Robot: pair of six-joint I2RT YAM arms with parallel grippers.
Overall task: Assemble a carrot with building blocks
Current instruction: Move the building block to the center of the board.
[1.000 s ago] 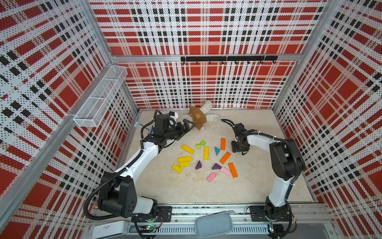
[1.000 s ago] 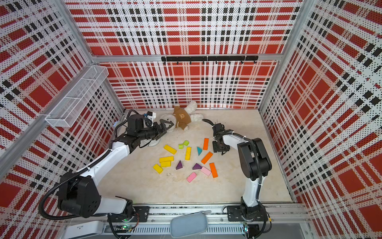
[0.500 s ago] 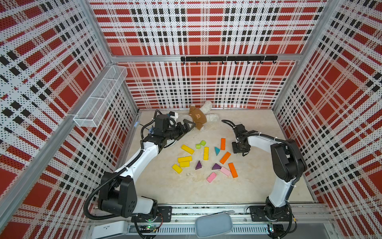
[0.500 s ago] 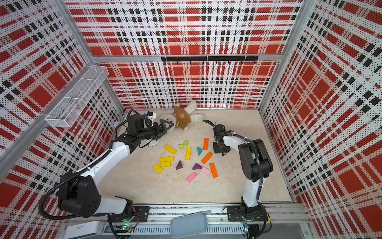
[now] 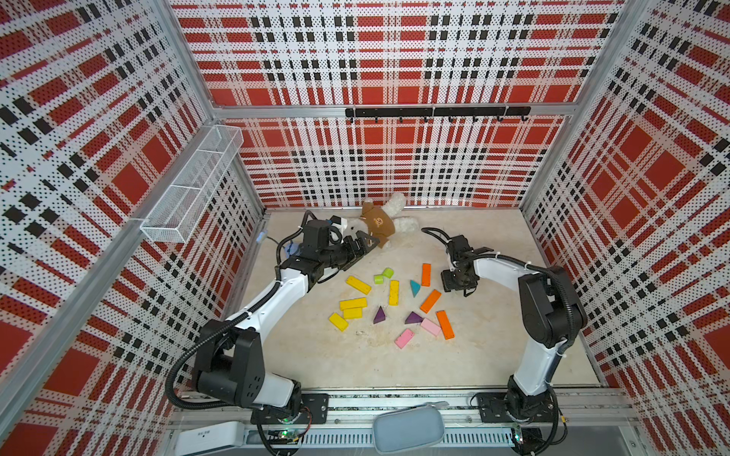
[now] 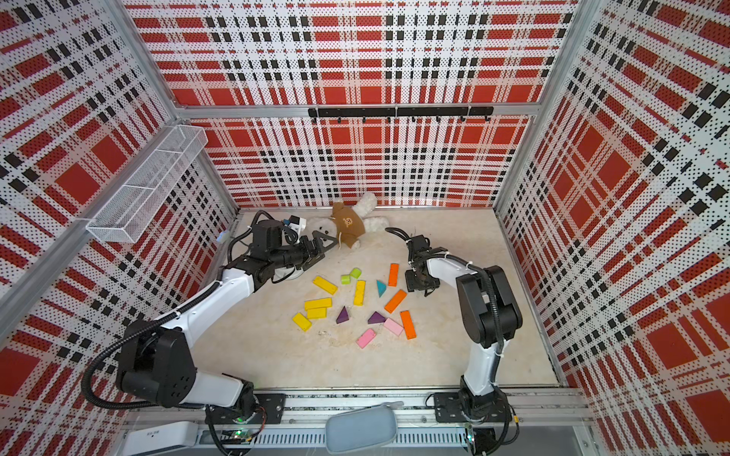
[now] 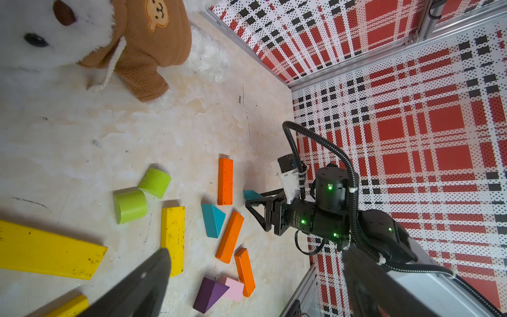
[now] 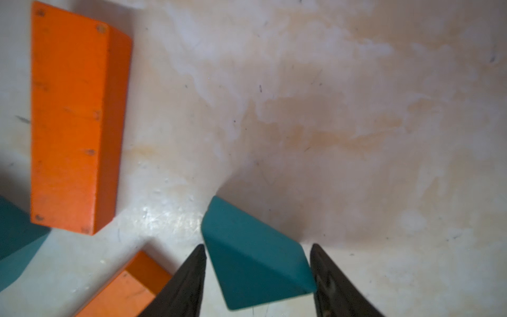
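Step in hand: pick-up of the teal triangle block [image 8: 255, 263], near an orange rectangle [image 8: 71, 118]. Right gripper [image 8: 258, 247] straddles it; whether the jaws clamp cannot be told. Left gripper [image 5: 362, 245] stands wide, empty. Next: firm closure, then lift.

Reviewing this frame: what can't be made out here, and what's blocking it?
- Small teal triangular block at the right gripper: hidden beneath the gripper's body in both top views.
- Whether its fingers clamp that block: the right wrist view is blurred, and the frame edge cuts the fingers off.
- Left gripper, its fingers: blurred and cropped by the frame edge in the left wrist view.
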